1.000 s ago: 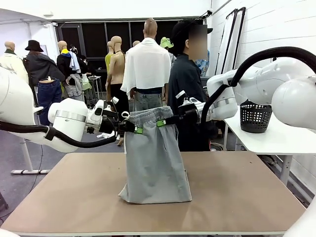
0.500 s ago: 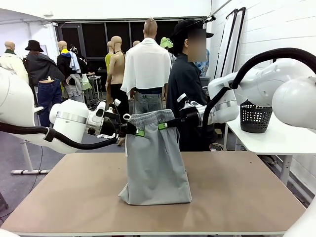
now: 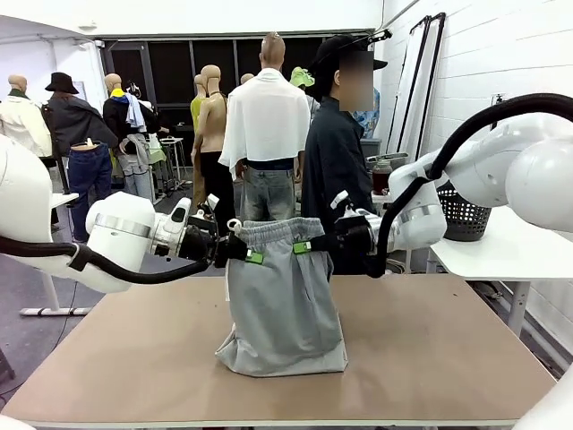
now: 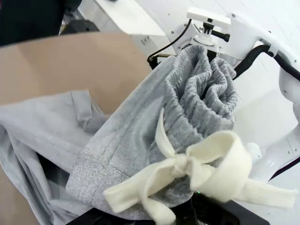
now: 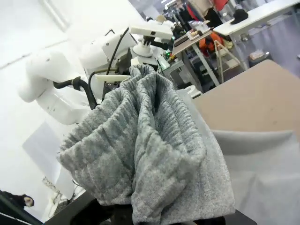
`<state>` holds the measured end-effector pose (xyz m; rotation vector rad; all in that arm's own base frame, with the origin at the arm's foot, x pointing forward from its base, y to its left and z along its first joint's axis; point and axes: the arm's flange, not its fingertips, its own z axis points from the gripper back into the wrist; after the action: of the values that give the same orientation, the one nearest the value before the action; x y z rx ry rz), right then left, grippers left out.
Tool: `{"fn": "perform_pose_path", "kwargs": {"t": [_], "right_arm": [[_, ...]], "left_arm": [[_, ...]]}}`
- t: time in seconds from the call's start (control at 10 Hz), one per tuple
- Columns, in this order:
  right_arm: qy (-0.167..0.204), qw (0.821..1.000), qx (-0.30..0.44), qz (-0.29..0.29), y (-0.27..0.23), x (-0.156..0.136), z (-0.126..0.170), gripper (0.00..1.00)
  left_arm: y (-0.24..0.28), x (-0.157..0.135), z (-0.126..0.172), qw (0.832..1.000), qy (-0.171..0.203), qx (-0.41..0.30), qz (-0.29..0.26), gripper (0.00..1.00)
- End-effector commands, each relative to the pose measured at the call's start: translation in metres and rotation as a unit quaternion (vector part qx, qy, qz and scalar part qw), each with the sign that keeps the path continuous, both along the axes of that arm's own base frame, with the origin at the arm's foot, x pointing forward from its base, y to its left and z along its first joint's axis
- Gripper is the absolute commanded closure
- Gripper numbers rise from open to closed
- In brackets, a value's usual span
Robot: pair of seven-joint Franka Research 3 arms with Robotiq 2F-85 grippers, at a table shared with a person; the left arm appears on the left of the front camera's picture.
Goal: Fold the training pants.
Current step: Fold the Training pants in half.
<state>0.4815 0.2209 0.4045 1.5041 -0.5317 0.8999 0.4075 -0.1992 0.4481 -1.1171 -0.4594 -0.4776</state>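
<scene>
Hanging between the two arms, the grey training pants (image 3: 279, 300) are held up by the waistband, leg ends bunched on the brown table (image 3: 430, 340). The left hand (image 3: 249, 255) is clamped on the waistband's left end, the right hand (image 3: 304, 246) on its right end. A white drawstring bow (image 4: 197, 171) dangles beside the left hand.

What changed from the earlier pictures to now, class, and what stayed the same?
Both hands, left and right, lowered the waistband of the training pants, so more fabric bunches on the table. Nothing was grasped or released: each hand stays shut on the waistband, and the hems stay resting on the table.
</scene>
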Motion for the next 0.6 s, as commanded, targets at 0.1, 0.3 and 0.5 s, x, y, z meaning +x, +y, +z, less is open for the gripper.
{"fn": "perform_pose_path", "kwargs": {"t": [0.1, 0.3, 0.5], "right_arm": [[0.047, 0.998, 0.017, -0.040, -0.008, -0.016, -0.013, 1.00], [0.077, 0.996, 0.012, -0.045, -0.008, -0.011, -0.027, 1.00], [0.091, 0.995, 0.017, -0.040, -0.011, -0.013, -0.032, 1.00]], "left_arm": [[0.007, 0.004, -0.012, 0.997, 0.069, 0.018, -0.012, 1.00], [-0.003, 0.024, -0.027, 0.994, 0.104, 0.033, -0.031, 1.00], [0.002, 0.019, -0.027, 0.994, 0.097, 0.030, -0.037, 1.00]]}}
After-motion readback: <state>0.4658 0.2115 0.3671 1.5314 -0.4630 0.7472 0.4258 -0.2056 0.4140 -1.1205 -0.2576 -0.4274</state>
